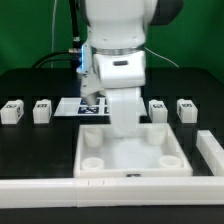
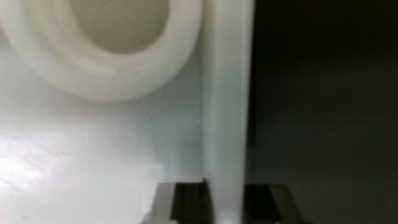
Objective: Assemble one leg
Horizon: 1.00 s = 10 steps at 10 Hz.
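Claw (image 2: 228, 202) astride tray wall (image 2: 228, 95), beside round socket (image 2: 111, 35)

A robot arm (image 1: 118, 22) in glossy white casing, rounded and bulbous in its upper part. At two o'clock of that bulge sits a curved black segment (image 1: 170, 14). Under the bulge is a boxy white wrist block (image 1: 118, 70) with soft corners and a grey seam above it. A small blue light (image 1: 81, 60) glows at the block's nine o'clock. A narrower white section (image 1: 122, 110) lies at six o'clock. Thin black cables (image 1: 72, 22) show at ten o'clock. In the wrist view, the pincer (image 2: 228, 203) shows only its fingers (image 2: 185, 203): two dark, blurred, squared tips.
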Each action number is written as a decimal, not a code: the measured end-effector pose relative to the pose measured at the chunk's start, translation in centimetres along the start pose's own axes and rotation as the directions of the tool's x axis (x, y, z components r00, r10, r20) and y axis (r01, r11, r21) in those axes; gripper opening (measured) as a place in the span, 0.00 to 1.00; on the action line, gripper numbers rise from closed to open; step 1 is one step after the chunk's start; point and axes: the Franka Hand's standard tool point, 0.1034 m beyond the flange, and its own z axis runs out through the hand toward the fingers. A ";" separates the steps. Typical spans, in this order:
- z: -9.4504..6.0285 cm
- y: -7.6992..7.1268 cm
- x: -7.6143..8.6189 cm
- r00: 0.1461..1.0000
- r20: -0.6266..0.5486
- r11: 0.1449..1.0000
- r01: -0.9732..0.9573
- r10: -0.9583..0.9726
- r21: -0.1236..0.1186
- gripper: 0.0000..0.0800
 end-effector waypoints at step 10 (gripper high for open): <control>0.3 1.1 4.0 1.000 -0.023 1.000 -0.022 0.022 -0.005 0.36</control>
